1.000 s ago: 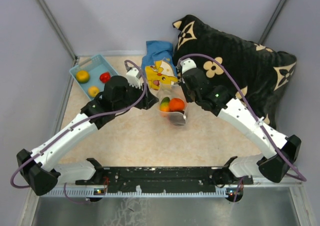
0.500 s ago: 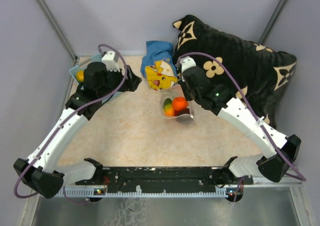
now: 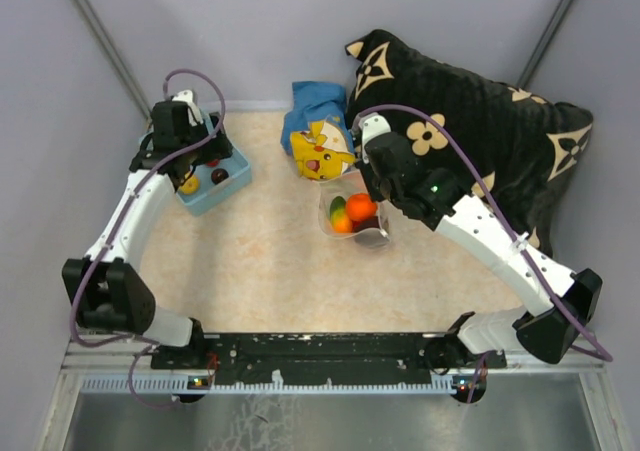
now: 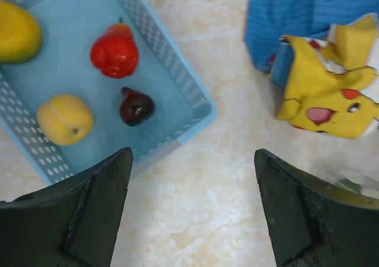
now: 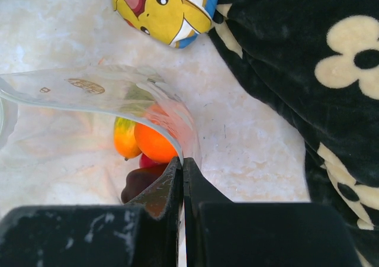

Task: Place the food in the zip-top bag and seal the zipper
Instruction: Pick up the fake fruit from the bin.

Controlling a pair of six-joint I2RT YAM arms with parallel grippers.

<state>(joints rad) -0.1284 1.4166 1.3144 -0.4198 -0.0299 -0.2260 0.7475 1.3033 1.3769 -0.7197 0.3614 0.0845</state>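
The clear zip-top bag lies mid-table with its mouth held up. My right gripper is shut on the bag's mouth edge, pinching the thin plastic near the whitish zipper strip. Inside the bag lie an orange fruit, a yellow-green one and darker pieces. More food sits in the basket: a red fruit, a dark purple one, a yellow one and a yellow-green one. My left gripper hangs open over the basket's near corner, holding nothing.
The light blue basket stands at the back left. A yellow plush on a blue cloth lies just behind the bag. A large black flowered pillow fills the back right.
My left arm has swung away from the bag to the left and now hovers over the basket, its jaws wider apart. The right gripper keeps its hold on the bag.
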